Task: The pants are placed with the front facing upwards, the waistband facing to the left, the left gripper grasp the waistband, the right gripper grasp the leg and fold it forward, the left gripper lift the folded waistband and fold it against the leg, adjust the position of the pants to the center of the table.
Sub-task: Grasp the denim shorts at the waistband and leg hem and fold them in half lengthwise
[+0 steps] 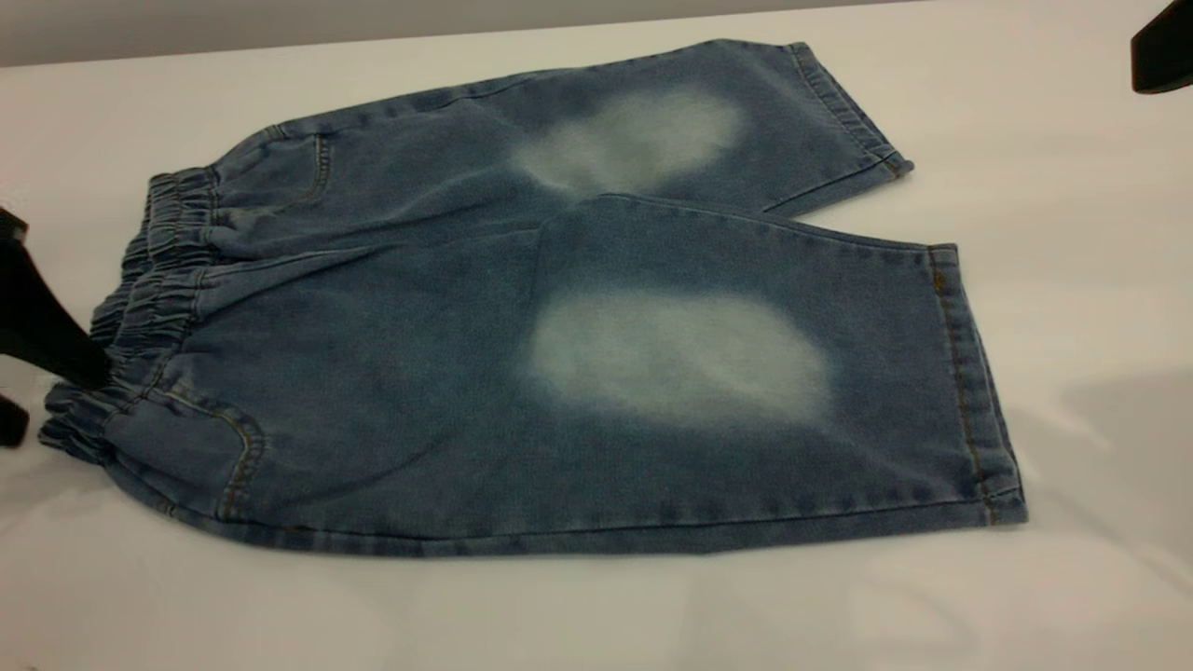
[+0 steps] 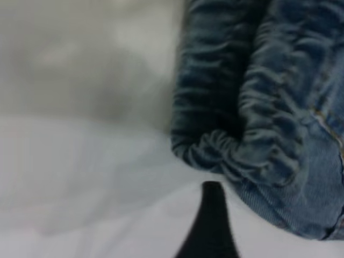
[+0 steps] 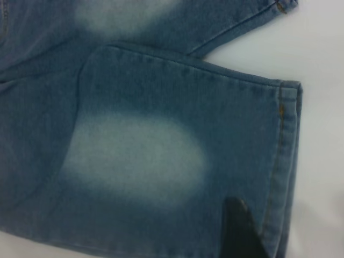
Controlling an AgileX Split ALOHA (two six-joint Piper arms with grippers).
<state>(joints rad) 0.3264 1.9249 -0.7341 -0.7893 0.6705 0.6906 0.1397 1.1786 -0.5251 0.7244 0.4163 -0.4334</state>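
Blue denim pants (image 1: pixel 522 373) lie flat and unfolded across the middle of the white surface (image 1: pixel 596 615) in the exterior view, both wide legs spread toward the right of the frame and a pale faded patch (image 1: pixel 680 359) on each knee. The gathered waistband (image 1: pixel 154 280) sits at the left of the frame, its ruched elastic bunched at the near corner.

At the left edge of the frame the left end effector (image 1: pixel 42 326) is a black shape whose lower tip meets the waistband; it is open, not clenched on the fabric. Its wrist view shows one black fingertip (image 2: pixel 211 226) on the bare surface just beside the crinkled waistband edge, apart from the cloth.

The right end effector (image 1: pixel 1160 51) shows only as a dark corner in the upper right of the exterior frame, well clear of the pants. Its wrist view looks down on the near leg and its stitched hem (image 3: pixel 287 156), one black fingertip (image 3: pixel 242 231) in view over the denim; it holds nothing, but whether it is open or closed cannot be told.
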